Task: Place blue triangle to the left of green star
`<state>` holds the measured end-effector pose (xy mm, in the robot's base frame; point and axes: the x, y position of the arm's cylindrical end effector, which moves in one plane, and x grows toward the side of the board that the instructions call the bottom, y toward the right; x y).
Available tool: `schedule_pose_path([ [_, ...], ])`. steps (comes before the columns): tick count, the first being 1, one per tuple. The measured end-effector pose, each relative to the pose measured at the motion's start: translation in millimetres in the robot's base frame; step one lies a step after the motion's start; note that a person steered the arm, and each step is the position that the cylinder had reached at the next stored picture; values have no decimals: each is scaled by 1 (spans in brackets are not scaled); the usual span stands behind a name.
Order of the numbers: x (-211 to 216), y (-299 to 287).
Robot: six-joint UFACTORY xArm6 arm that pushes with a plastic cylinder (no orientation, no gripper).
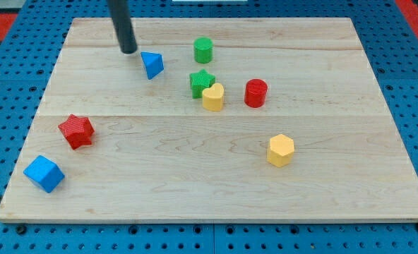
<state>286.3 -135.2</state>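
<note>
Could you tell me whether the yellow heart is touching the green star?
Yes, the yellow heart sits pressed against the lower right side of the green star.

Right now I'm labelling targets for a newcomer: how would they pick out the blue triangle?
On the wooden board, look near the view's top, left of centre, just right of my tip. The blue triangle sits there, left of the green star. The other blue block, a cube, lies at the bottom left.

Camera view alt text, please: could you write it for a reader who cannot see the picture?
My tip rests on a wooden board just left of the blue triangle, which lies up-left of the green star. A yellow heart touches the star; other coloured blocks lie scattered.
</note>
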Motion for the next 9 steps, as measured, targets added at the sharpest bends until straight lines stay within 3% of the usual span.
schedule_pose_path([
  [4,-14,24],
  [6,36,38],
  [9,39,34],
])
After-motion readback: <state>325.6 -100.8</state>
